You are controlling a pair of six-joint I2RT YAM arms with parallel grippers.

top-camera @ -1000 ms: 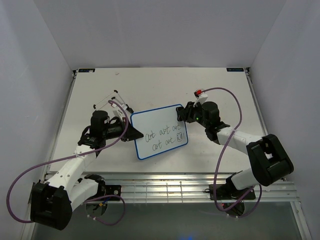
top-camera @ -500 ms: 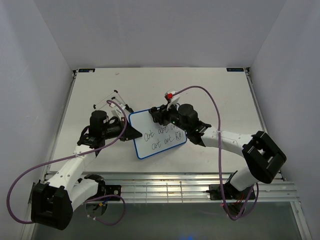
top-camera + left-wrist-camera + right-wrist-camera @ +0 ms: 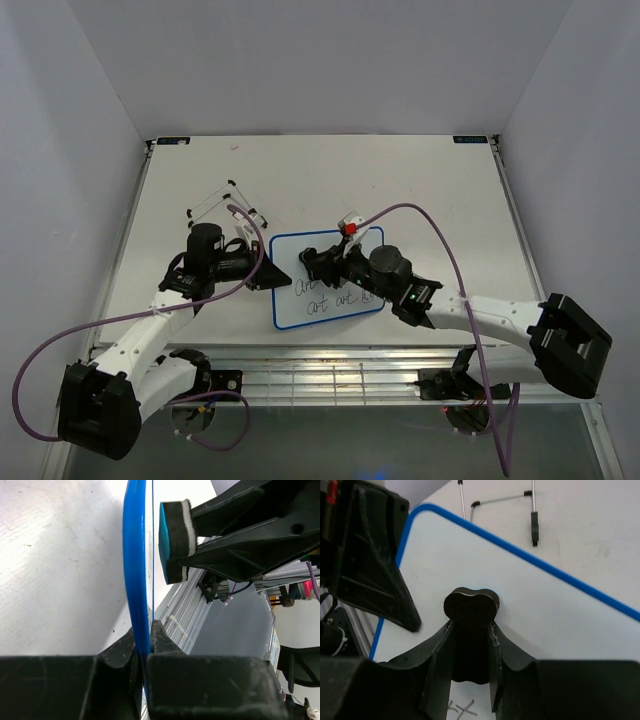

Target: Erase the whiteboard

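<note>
Nearest to me, both arms reach out from their bases at the near edge of the table [image 3: 420,180] and meet around the whiteboard [image 3: 300,252], which sits a little left of the table's centre, towards the near side.

My left gripper [image 3: 273,278] has its fingers pressed together on the board's left edge. From the left wrist camera I see the blue rim edge-on, pinched between the two black fingers.

My right gripper [image 3: 470,630] comes in from the right, over the board's face, and pinches a small black eraser [image 3: 470,606]. The eraser sits over the upper left part of the white surface. In the left wrist view its blue-backed pad faces the board with only a thin sliver showing between them. I cannot tell whether it is actually touching.

Black scribbles [image 3: 335,296] run across the lower half of the board, below and to the right of the eraser. The upper half looks plain white.

Beyond the board, farther back on the left, a thin silver metal stand [image 3: 222,200] lies on the table, apart from the board and from both grippers.
</note>
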